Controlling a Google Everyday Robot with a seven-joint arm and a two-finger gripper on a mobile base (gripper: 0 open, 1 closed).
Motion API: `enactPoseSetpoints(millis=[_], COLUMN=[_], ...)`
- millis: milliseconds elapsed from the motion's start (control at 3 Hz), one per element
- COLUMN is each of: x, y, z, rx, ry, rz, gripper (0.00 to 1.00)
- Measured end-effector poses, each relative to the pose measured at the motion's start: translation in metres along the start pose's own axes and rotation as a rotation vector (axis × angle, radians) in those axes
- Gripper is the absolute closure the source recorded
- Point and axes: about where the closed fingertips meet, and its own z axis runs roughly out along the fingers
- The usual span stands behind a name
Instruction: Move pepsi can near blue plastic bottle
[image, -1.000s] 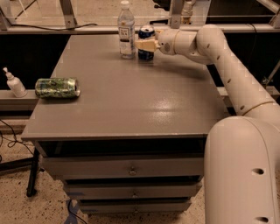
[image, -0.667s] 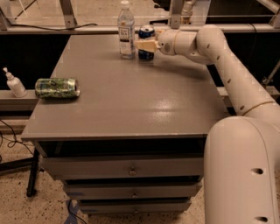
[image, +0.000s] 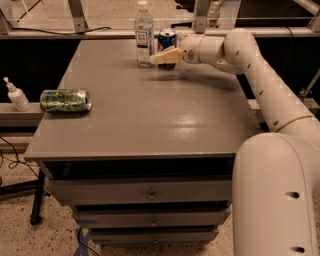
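The pepsi can (image: 167, 40), dark blue with a silver top, stands upright on the table at the far edge, just right of the blue plastic bottle (image: 144, 34), a clear bottle with a white cap and label. My gripper (image: 161, 53) reaches in from the right around the can. Its near finger (image: 166, 56) crosses in front of the can's lower part with a small gap; the far finger is hidden behind the can. The gripper looks open around the can.
A green patterned can (image: 65, 100) lies on its side near the left edge of the grey table (image: 150, 120). A small white pump bottle (image: 15, 95) stands on a ledge left of the table. Drawers sit below the front edge. A rail runs behind the table.
The near finger has shifted away from the can towards the camera, uncovering the can's logo. The can and bottle have stayed in place.
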Motion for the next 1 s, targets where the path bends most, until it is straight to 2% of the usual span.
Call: enactPoseSetpoints(millis=[333,1000], x=[-0.006,-0.053], y=[0.002,0.003], z=[-0.017,-0.122], rx=[0.003,0.098], ry=[0.001,-0.025], rz=[-0.011,-0.115], gripper=[0.0,0.0])
